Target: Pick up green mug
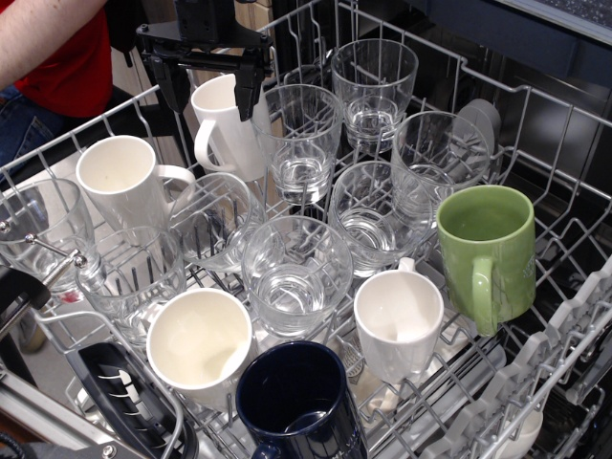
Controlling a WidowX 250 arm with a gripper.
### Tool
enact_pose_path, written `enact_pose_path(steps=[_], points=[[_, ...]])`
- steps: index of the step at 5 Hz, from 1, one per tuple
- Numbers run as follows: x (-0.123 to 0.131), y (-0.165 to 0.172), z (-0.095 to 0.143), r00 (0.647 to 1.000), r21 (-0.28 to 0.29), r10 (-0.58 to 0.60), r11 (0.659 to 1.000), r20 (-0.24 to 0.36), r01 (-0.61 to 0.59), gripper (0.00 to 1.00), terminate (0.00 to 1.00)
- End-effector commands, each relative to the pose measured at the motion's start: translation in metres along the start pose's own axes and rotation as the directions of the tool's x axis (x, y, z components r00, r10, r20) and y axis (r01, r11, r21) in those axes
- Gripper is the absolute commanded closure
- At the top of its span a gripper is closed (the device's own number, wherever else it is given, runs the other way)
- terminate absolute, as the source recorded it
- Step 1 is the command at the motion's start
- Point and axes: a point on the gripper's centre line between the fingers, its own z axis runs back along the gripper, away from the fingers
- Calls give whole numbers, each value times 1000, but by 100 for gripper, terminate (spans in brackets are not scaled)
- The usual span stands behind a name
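Note:
The green mug stands upright at the right side of the dish rack, its loop handle facing the front. It is glossy olive green and larger than the white mugs. My gripper is black and hangs at the upper left of the rack, far from the green mug. Its two fingers are spread apart, one on each side of the top of a tall white mug. It holds nothing.
Several clear glasses fill the middle of the rack. White mugs stand at left, front left and front centre. A dark navy mug sits at the front. A person in red stands at the upper left.

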Motion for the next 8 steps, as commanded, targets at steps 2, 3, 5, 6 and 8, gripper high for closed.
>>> enact_pose_path(steps=[2,3,5,6,8], points=[[-5,-43,8,986,10,155,988,-64,-155,0,0],[-11,-76,16,951,-70,297,950,-80,-303,0,0],[-11,-139,15,955,-168,290,940,-60,-295,0,0],[-3,-172,16,973,-254,228,940,-22,-226,0,0],[6,-224,13,981,-245,188,950,-52,-195,0,0]])
